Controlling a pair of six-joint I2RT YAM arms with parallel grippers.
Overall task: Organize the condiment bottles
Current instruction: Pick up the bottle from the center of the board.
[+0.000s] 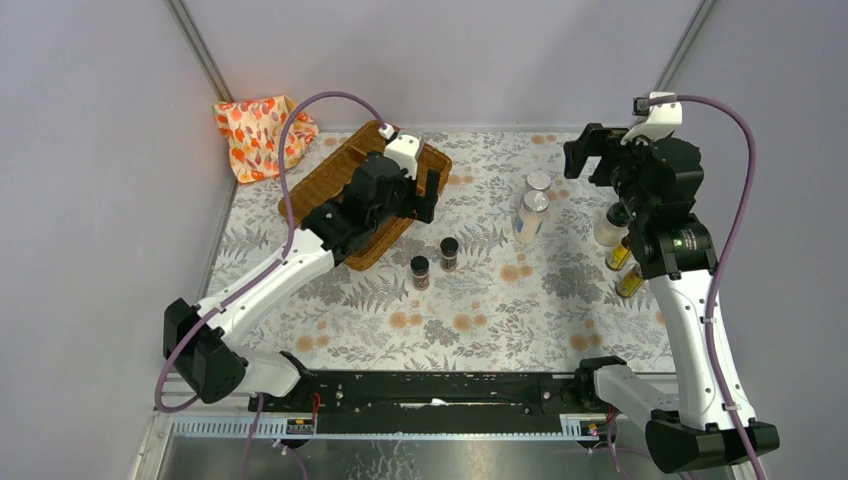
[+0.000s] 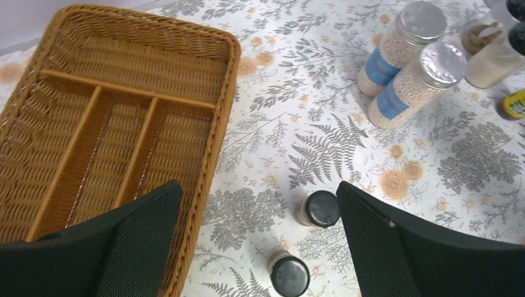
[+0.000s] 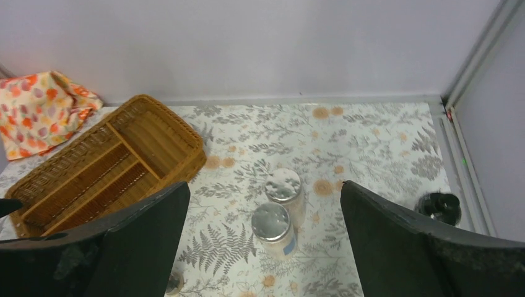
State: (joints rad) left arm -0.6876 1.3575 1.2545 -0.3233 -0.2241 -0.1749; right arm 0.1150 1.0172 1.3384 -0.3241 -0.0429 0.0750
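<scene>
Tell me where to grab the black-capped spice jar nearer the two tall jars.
Probably best to take the spice jar around its round body just below the black cap, coming straight down from above. It stands upright; the other short jar stands apart, so the open left gripper has room either side.

Between tray (image 1: 320, 175) and lidded jars (image 1: 532, 215) stand spice jars (image 1: 420, 271), seemingly apart.

A robot test cell in a lab is shown. The tabletop (image 1: 480, 330), covered in a fern-and-flower print, is closed in on the left, right and far sides by plain pale panels (image 1: 440, 60) joined by metal corner posts (image 1: 205, 55). The left arm (image 1: 270, 285) and right arm (image 1: 690, 320), trailed by purple cables (image 1: 745, 150), are bolted to a black rail (image 1: 440, 385) at the near edge. Household things are set out: a wicker tray (image 1: 325, 175) and condiment bottles (image 1: 531, 215).
</scene>
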